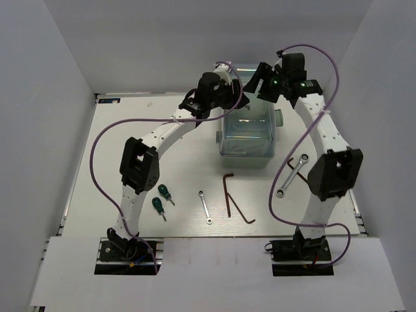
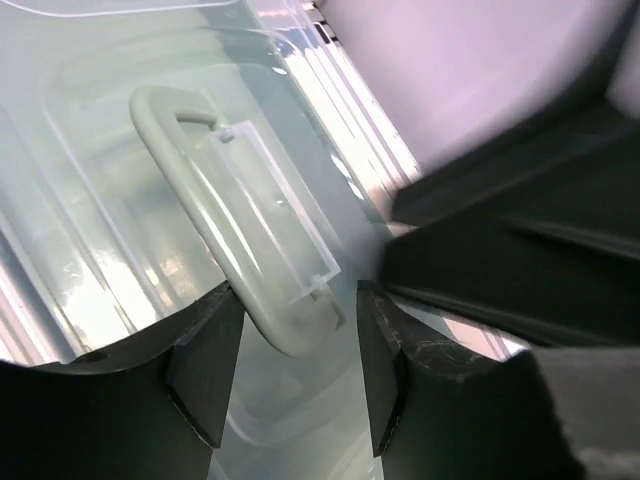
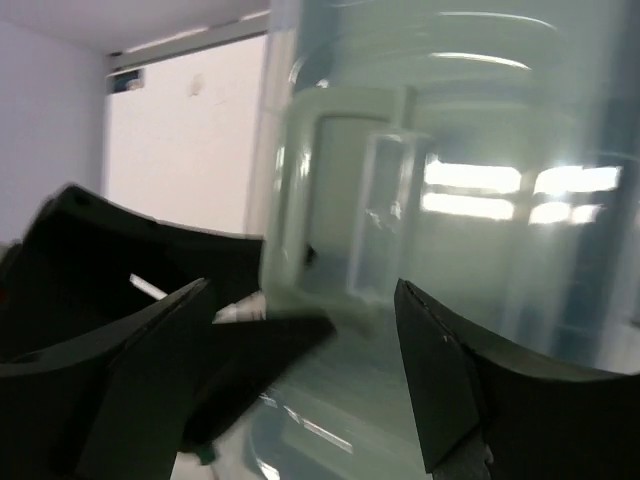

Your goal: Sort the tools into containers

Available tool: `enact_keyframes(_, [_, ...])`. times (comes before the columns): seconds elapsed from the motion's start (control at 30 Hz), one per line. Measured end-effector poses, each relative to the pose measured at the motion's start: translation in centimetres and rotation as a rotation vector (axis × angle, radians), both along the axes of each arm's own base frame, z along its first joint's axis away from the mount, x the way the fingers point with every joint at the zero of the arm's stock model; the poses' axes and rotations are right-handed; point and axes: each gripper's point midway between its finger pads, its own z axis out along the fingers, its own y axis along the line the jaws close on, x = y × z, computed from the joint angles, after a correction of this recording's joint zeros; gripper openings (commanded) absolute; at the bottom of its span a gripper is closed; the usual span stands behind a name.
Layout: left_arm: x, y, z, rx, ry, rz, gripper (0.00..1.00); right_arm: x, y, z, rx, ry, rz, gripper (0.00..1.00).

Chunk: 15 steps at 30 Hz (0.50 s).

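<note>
1. The toolbox (image 1: 246, 140) sits far of centre on the table (image 1: 130, 130). Its translucent lid looks shut, so I can't reach any compartment yet.
2. The lid handle (image 2: 200, 190) is what I'm working on. I judge this step to be getting the lid open before any sorting starts.
3. My left gripper (image 2: 290, 375) is moderately open. Its fingers stand either side of the handle's end, not clamped, and it is placed that way to close on the handle.
4. My right gripper (image 3: 300, 370) is spread wide and holds nothing. It hangs just beside the handle from the right, probably to steady the box or help.
5. All tools lie near, outside the box: green-handled screwdrivers (image 1: 158, 207) on the left, small wrench (image 1: 205, 207) and hex keys (image 1: 228, 190) in the middle, longer wrench (image 1: 292, 176) on the right.
6. The risk is dragging the whole box if the lid sticks.
</note>
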Motion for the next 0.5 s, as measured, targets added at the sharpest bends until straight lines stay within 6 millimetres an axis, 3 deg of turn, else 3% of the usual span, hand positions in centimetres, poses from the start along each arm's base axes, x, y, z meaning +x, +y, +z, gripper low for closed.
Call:
enact_keyframes(0.2, [0.8,0.4,-0.1,0.010,0.010,0.066,0.56,-3.0,-7.7,3.1,-0.239,-0.179,-0.210,0.74])
enact_keyframes(0.27, [1.2,0.3,-0.2,0.014,0.014,0.087,0.45,-3.5,-10.2,3.0,-0.270,-0.188,-0.271,0.74])
enact_keyframes(0.37, [2.0,0.1,-0.6,0.021,0.023,0.113,0.43,-3.5,-13.9,0.0,-0.276,-0.133,-0.340,0.74])
enact_keyframes(0.5, [2.8,-0.3,-0.6,0.018,0.026,0.128,0.44,-4.2,-17.2,-7.3,-0.222,0.045,-0.356,0.76])
